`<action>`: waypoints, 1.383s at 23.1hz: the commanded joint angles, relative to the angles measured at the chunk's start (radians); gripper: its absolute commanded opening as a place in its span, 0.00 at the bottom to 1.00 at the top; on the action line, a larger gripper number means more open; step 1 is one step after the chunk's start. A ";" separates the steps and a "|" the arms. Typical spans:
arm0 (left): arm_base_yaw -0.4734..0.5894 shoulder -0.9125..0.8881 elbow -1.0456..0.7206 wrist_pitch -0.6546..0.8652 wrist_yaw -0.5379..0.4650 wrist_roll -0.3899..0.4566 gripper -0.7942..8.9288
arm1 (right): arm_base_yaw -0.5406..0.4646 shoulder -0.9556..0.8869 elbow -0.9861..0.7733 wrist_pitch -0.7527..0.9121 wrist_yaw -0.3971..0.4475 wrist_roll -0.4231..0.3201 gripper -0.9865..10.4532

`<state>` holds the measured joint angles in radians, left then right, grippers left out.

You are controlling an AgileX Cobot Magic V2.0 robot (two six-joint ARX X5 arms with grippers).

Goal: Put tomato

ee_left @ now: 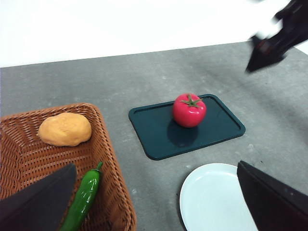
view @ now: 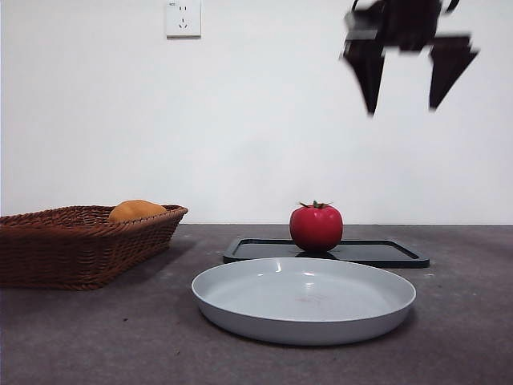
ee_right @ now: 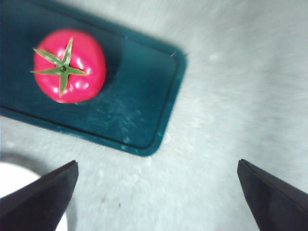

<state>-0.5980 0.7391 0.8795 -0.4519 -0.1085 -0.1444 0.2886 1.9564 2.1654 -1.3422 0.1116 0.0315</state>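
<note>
The glossy red tomato (view: 316, 227) with a green calyx stands on the dark green tray (view: 377, 253) behind the grey plate (view: 240, 298). It shows in the left wrist view (ee_left: 189, 109) and in the right wrist view (ee_right: 69, 65). My right gripper (view: 407, 95) is open and empty, high in the air to the right of the tomato; it also shows blurred in the left wrist view (ee_left: 269, 48). My left gripper (ee_left: 159, 211) is open and empty, above the basket and plate, out of the front view.
A wicker basket (view: 48, 249) stands at the left holding an orange rounded fruit (view: 136, 211) and, in the left wrist view, a green pepper (ee_left: 84, 197). A wall with a socket (view: 183, 18) stands behind the table.
</note>
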 commanded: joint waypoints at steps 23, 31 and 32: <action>-0.005 0.005 0.013 0.011 0.001 0.000 0.76 | 0.064 -1.376 -1.337 0.736 -0.087 -0.028 0.65; -0.005 0.005 0.013 0.011 0.001 0.000 0.76 | 0.064 -1.411 -1.337 0.737 -0.085 -0.028 0.65; -0.005 0.005 0.013 0.011 0.001 0.000 0.76 | 0.064 -1.411 -1.337 0.737 -0.085 -0.028 0.65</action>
<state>-0.5980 0.7391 0.8795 -0.4519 -0.1085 -0.1444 0.3470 0.5426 0.8165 -0.6147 0.0265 0.0071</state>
